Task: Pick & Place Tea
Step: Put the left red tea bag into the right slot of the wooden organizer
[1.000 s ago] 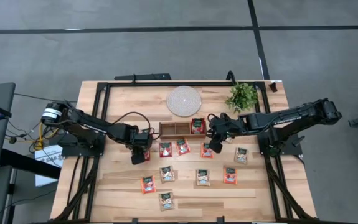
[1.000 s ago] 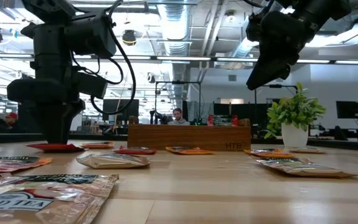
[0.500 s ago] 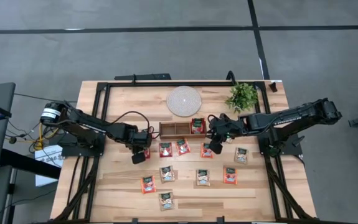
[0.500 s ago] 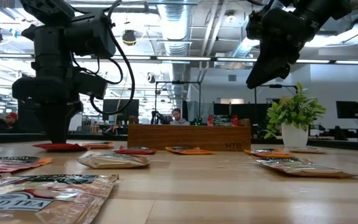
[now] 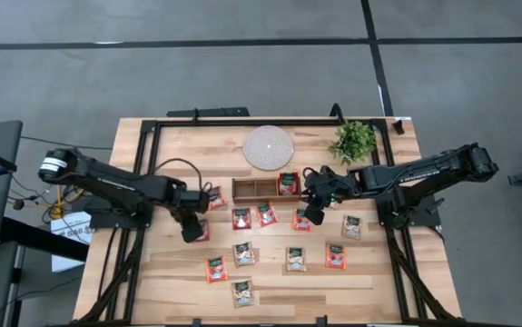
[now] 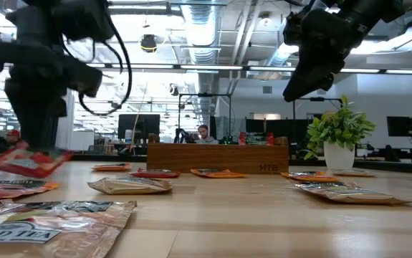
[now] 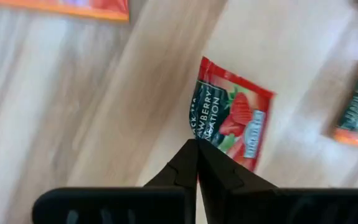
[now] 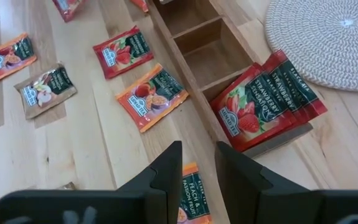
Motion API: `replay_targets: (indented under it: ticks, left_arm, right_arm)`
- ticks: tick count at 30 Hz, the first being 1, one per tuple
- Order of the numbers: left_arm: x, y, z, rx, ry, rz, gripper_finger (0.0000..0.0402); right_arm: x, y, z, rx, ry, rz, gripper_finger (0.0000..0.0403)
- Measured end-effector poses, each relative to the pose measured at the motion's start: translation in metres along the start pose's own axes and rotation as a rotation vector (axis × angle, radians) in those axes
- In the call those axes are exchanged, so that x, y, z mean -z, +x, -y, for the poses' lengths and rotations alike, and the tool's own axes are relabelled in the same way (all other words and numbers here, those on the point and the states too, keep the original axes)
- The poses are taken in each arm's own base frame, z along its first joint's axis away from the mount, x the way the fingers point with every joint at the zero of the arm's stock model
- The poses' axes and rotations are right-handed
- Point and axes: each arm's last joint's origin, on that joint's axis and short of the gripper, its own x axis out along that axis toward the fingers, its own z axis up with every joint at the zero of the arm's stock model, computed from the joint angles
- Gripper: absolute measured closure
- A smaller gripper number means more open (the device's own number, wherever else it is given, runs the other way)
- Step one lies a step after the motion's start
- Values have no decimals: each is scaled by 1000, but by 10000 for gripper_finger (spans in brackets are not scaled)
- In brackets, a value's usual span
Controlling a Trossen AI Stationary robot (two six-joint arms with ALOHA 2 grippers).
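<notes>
The left hand (image 5: 191, 232) is pinched tight on the edge of a red strawberry tea sachet (image 7: 233, 121), holding it tilted just above the table (image 5: 170, 272), left of the wooden tray (image 5: 253, 188). The right hand (image 5: 303, 216) hovers with its fingers parted and empty over a sachet beside the tray's right compartment, which holds several red sachets (image 8: 267, 98). Other sachets (image 5: 242, 253) lie scattered on the table before the tray.

Glossy foil sachets (image 8: 152, 96); matt wood tray (image 8: 194, 46); woven disc (image 8: 328, 34).
</notes>
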Motion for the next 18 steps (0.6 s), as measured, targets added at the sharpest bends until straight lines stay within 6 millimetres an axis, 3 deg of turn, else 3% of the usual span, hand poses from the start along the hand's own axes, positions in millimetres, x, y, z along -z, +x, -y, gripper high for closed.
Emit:
replay_targets:
  ticks: [6,18]
  left_arm:
    - [-9,-32,8,-30,6,94,401]
    - [-58,-92,44,-107,182,411,401]
  right_arm:
    - [-4,0,-2,-16,8,40,317]
    - [-26,-4,-10,-106,52,263,317]
